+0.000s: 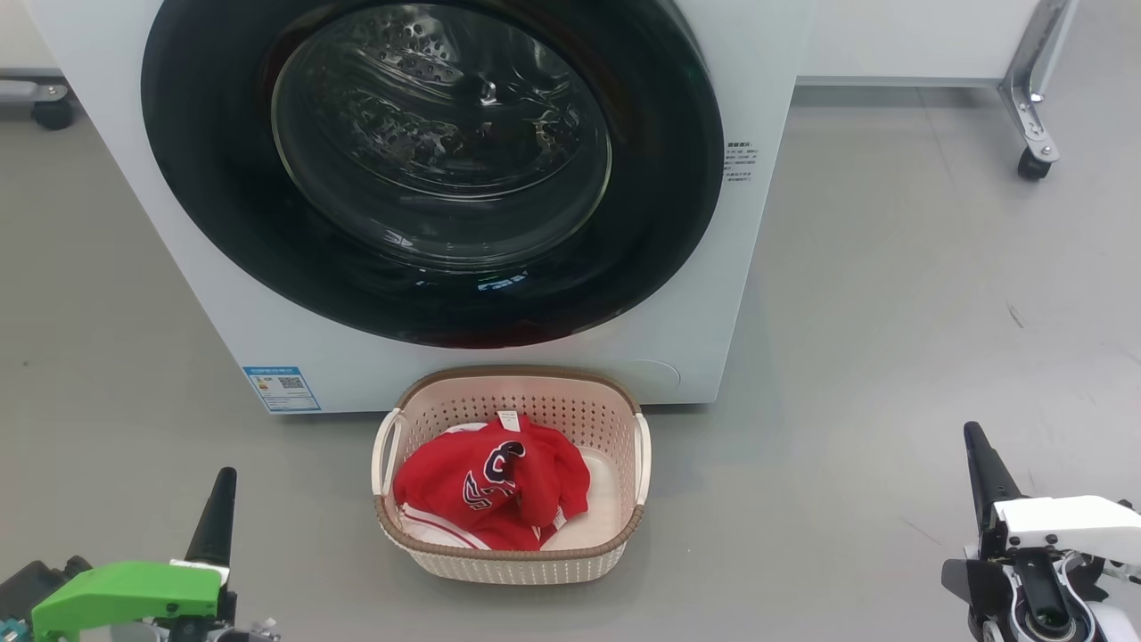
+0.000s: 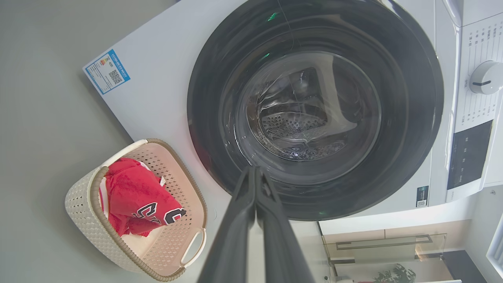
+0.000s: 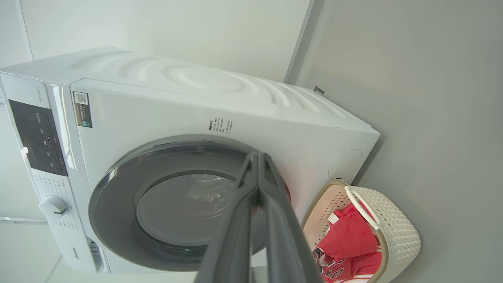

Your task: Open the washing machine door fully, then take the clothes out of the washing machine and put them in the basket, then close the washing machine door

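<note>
The white washing machine (image 1: 704, 294) stands ahead with its round black door (image 1: 214, 187) lying flat against the front, shut; the steel drum shows through the glass. The red clothes (image 1: 490, 486) lie crumpled in the cream basket (image 1: 513, 563) on the floor just before the machine. My left gripper (image 1: 223, 481) is at the lower left, shut and empty, well left of the basket. My right gripper (image 1: 973, 439) is at the lower right, shut and empty. Each wrist view shows closed fingers (image 2: 255, 173) (image 3: 257, 157) pointing at the door (image 2: 401, 129) (image 3: 114, 200), with the basket (image 2: 82, 204) (image 3: 401, 232) beside.
Grey floor (image 1: 891, 312) spreads around the machine and basket. A white frame on castor wheels (image 1: 1034, 165) stands at the back right, another castor (image 1: 52, 111) at the far left. The control panel and dial (image 2: 485, 78) sit at the machine's top.
</note>
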You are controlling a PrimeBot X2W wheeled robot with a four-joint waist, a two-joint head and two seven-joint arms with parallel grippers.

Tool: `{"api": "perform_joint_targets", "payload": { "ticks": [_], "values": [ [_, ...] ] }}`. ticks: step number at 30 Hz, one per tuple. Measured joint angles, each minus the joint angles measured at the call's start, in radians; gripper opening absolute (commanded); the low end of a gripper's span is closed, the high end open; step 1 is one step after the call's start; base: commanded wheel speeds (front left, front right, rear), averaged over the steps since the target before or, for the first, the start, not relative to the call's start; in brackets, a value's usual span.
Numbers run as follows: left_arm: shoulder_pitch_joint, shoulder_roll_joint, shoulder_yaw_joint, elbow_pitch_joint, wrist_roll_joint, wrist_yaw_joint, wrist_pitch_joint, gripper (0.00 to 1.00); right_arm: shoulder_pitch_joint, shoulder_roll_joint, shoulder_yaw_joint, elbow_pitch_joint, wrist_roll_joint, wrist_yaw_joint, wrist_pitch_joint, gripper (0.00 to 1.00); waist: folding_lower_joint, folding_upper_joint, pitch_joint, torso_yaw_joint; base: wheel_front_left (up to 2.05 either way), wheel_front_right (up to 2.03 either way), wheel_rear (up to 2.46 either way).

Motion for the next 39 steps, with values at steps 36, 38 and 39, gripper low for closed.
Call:
{"api": "perform_joint_targets", "payload": {
  "ticks": [36,38,39],
  "values": [
    [-0.025,-0.009,0.035,0.029,-0.158,-0.012,0.026,0.0,-0.035,-0.007,-0.026,0.036,0.167,0.032,0.03,0.0,0.0,0.0,-0.006,-0.008,0.0,0.0,0.0],
    [-0.025,-0.009,0.035,0.03,-0.158,-0.012,0.026,0.0,-0.039,-0.007,-0.026,0.036,0.167,0.032,0.03,0.0,0.0,0.0,-0.006,-0.008,0.0,0.0,0.0],
    [-0.025,-0.009,0.035,0.03,-0.158,-0.012,0.026,0.0,-0.04,-0.007,-0.026,0.036,0.167,0.032,0.03,0.0,0.0,0.0,-0.006,-0.008,0.0,0.0,0.0]
  ]
}}
